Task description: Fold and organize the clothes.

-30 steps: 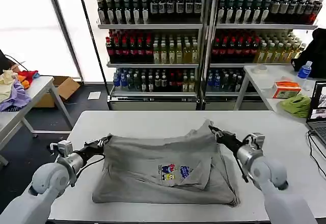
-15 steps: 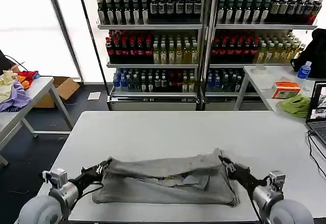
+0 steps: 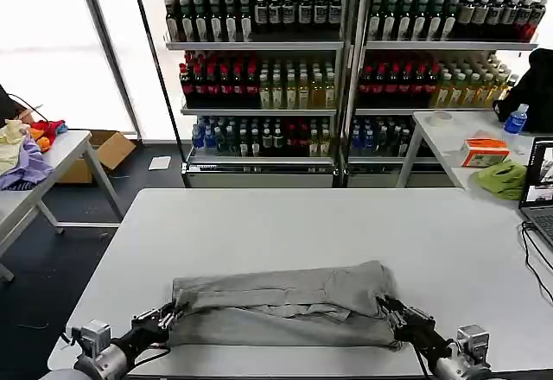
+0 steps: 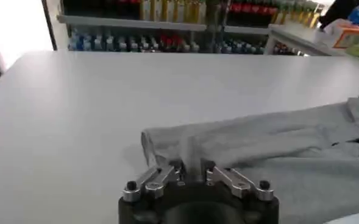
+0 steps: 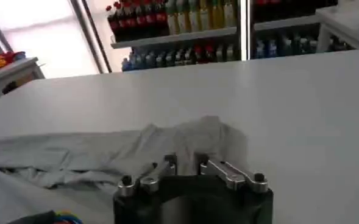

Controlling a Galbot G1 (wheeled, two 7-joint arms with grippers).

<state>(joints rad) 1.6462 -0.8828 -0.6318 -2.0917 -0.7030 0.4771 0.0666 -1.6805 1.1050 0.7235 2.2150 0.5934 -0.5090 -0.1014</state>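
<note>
A light grey shirt [image 3: 285, 304] lies folded in a long band across the near part of the white table [image 3: 285, 224]. My left gripper [image 3: 169, 318] is shut on the shirt's left corner [image 4: 167, 141] close to the table's front edge. My right gripper [image 3: 389, 312] is shut on the shirt's right corner [image 5: 191, 137], also low over the table. In the right wrist view a bit of multicoloured wiring [image 5: 60, 217] shows at the picture's lower edge.
Shelves of bottles [image 3: 346, 60] stand behind the table. A side table on the left holds a cloth heap [image 3: 26, 151]. On the right another table carries a lime-green cloth [image 3: 504, 177], an orange box [image 3: 486, 150] and a laptop [image 3: 540, 181].
Both grippers have pulled the shirt's far edge toward the table's front and down, folding the shirt over itself into a flat band. The print is now covered in the head view.
</note>
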